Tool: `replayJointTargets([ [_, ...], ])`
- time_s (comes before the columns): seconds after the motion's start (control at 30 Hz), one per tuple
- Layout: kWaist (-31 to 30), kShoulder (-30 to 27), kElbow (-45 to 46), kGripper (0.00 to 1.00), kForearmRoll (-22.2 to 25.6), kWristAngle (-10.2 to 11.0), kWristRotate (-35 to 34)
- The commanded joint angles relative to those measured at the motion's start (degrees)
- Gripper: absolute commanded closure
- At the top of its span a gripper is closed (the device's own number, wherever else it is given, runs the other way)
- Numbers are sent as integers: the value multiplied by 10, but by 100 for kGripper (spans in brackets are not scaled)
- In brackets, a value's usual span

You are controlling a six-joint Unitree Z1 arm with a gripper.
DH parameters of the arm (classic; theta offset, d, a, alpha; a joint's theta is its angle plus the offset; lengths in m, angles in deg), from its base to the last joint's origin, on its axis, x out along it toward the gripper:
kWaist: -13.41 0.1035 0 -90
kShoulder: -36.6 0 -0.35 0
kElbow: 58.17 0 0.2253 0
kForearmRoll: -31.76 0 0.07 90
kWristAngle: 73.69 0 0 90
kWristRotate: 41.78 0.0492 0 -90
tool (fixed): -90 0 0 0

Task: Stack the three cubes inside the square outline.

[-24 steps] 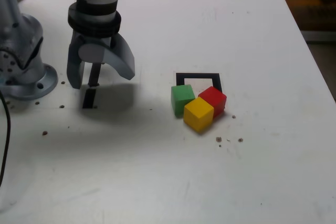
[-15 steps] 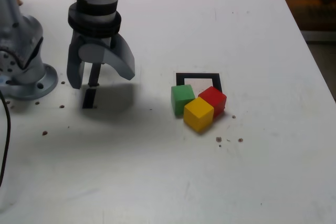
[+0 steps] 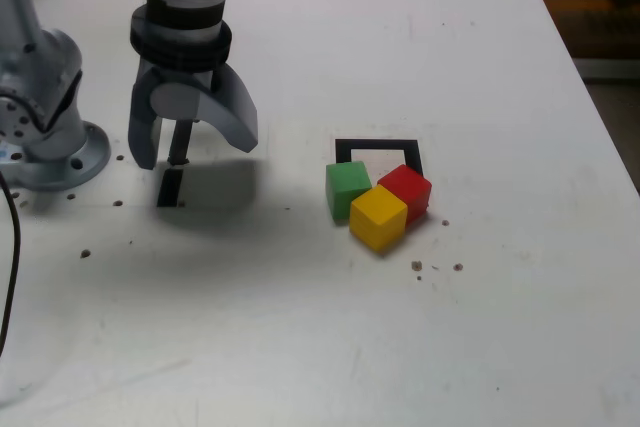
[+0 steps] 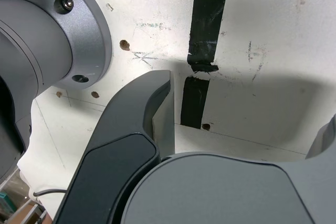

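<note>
On the matte white table [image 3: 480, 347], scuffed and dotted with small dark specks, 3 smooth, sharp-edged cubes sit clustered and touching: the green cube [image 3: 347, 188] toward the exterior view's left, the red cube [image 3: 406, 190] toward its right, and the yellow cube [image 3: 377, 216] nearest the camera, turned so a corner points forward. Behind them lies the square outline [image 3: 378, 150], a thin black tape frame with white inside; the green and red cubes cover its near edge, so whether either truly stands within it cannot be told. Well apart, toward the exterior view's left, the gripper [image 3: 190, 147] hangs just above the table with its curved grey plastic jaws spread wide and nothing between them, over a short black tape strip [image 3: 171, 187]. Beside it stands the arm's round metal base [image 3: 55, 152], bolted down. Only the wrist view shows that tape strip [image 4: 202, 66] closely: creased, broken into 2 pieces, with faint pen scratches and small holes in the tabletop around it; the cubes do not appear there. No readable writing or brand is visible.
</note>
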Motion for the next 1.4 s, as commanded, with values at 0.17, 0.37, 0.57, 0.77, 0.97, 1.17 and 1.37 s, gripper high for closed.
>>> replayJointTargets([
  [0.17,1,2,-3,0,-1,1,1],
  [0.37,1,2,-4,0,-1,3,1],
  [0.57,1,0,-3,0,2,3,1],
  [0.77,1,-1,-2,0,8,4,1],
  [0.97,1,3,-10,0,19,6,0],
  [1.17,1,7,-32,0,26,17,-2],
  [1.37,1,15,-86,0,62,53,-1],
])
